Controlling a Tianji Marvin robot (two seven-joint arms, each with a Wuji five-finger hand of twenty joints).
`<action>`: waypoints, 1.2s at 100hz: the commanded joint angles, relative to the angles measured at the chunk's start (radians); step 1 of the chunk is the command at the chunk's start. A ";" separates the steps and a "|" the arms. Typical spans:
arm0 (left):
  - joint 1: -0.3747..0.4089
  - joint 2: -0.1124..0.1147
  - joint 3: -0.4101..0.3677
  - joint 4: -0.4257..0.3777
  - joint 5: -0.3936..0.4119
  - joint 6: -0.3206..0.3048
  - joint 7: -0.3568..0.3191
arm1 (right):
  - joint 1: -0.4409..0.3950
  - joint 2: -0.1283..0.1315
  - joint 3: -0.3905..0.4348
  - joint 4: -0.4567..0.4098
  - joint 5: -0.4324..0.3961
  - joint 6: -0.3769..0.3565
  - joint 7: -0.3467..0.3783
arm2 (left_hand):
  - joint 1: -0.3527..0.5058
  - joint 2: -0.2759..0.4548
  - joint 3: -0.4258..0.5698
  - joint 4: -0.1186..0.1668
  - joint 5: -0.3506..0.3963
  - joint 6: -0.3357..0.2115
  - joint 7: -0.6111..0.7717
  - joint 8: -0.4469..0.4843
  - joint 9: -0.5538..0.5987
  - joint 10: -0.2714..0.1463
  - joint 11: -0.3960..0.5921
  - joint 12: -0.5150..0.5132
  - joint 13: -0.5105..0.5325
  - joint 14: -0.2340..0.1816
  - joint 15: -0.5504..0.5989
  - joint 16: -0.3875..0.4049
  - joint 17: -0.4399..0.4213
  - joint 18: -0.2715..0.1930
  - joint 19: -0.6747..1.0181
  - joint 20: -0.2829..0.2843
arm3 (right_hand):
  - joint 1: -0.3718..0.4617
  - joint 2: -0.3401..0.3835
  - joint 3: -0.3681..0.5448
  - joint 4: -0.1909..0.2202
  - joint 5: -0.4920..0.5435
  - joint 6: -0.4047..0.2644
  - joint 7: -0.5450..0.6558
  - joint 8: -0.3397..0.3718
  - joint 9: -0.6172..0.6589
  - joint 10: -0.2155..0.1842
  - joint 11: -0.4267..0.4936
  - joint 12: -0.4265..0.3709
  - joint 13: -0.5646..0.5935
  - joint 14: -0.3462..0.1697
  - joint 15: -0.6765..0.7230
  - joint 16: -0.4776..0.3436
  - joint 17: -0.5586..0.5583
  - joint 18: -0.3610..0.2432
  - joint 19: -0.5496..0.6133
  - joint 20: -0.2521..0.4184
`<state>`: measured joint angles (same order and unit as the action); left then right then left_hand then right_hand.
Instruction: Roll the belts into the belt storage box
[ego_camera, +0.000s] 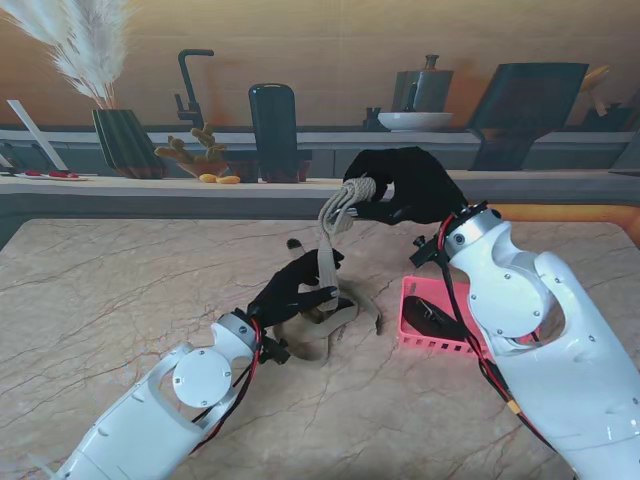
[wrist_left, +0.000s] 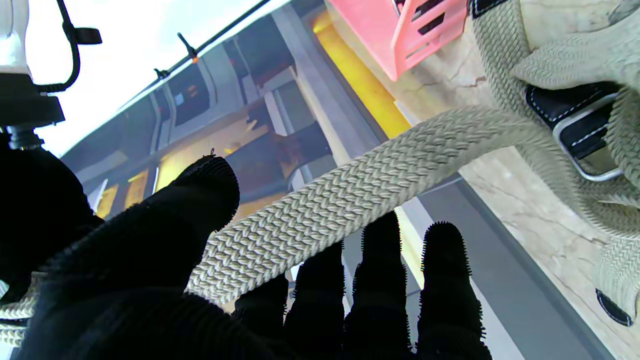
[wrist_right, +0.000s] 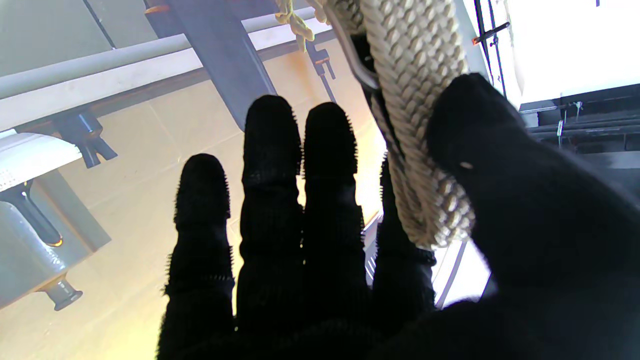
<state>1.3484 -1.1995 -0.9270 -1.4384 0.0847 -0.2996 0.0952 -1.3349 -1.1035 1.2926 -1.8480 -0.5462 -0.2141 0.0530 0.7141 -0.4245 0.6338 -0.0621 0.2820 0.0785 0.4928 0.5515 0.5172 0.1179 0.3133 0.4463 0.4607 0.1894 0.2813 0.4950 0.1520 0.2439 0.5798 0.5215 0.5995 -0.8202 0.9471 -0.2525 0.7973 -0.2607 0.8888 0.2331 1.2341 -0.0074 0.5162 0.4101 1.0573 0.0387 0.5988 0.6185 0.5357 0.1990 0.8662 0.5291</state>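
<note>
Marble table bears unlabelled woven belt, pink box

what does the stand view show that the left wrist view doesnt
Only the stand view shows the right hand raised, pinching the coiled end of the beige belt, and a dark item lying in the pink box.

The left wrist view, unlike the stand view, shows the belt's woven texture and its black leather tab with a metal loop.

Both show the left hand open around the belt's strap, the slack lying on the marble table, and the pink box.
</note>
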 joint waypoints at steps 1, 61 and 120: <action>0.013 -0.013 -0.006 -0.019 0.014 0.016 0.014 | -0.002 -0.002 -0.009 0.011 -0.008 -0.016 -0.005 | 0.008 0.005 0.011 0.029 -0.027 -0.004 -0.001 -0.011 -0.020 -0.022 0.014 0.011 -0.023 -0.035 0.008 0.011 -0.012 -0.047 0.018 0.002 | 0.054 0.078 0.092 -0.007 0.115 -0.096 0.196 0.036 0.026 -0.011 0.023 0.007 -0.005 -0.034 0.023 0.004 -0.016 -0.002 0.029 0.002; 0.073 -0.020 -0.057 -0.078 -0.122 0.115 -0.004 | 0.025 -0.002 -0.052 0.081 -0.038 -0.013 -0.015 | -0.017 0.059 -0.096 0.016 0.108 -0.006 0.241 0.140 0.340 -0.111 0.682 0.728 0.261 -0.006 0.511 0.413 0.088 0.023 0.273 0.002 | 0.055 0.090 0.079 0.003 0.106 -0.099 0.194 0.041 0.016 -0.012 0.032 0.006 -0.013 -0.034 0.026 -0.001 -0.028 0.005 0.024 -0.007; 0.061 -0.030 -0.028 -0.083 -0.178 0.200 -0.017 | 0.022 -0.009 -0.069 0.098 -0.055 -0.024 -0.056 | 0.291 0.126 -0.037 -0.047 0.051 0.013 0.246 0.126 0.287 0.024 0.289 0.872 0.139 0.081 0.333 0.315 0.069 0.091 0.300 -0.027 | 0.052 0.097 0.072 0.007 0.102 -0.105 0.190 0.045 0.011 -0.014 0.036 0.004 -0.015 -0.035 0.029 -0.003 -0.033 0.007 0.023 -0.011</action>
<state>1.3879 -1.2232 -0.9481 -1.4994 -0.1053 -0.1231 0.0890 -1.3079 -1.1061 1.2246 -1.7460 -0.5951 -0.2336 0.0028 0.9650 -0.2995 0.5426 -0.0702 0.3345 0.0954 0.7814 0.6993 0.8109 0.0991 0.7884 1.3395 0.6437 0.2431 0.6964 0.8989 0.2364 0.3263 0.8942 0.5111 0.5996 -0.8202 0.9471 -0.2526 0.7973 -0.2607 0.8891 0.2331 1.2341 -0.0078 0.5290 0.4101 1.0573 0.0382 0.6093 0.6185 0.5222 0.1990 0.8665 0.5291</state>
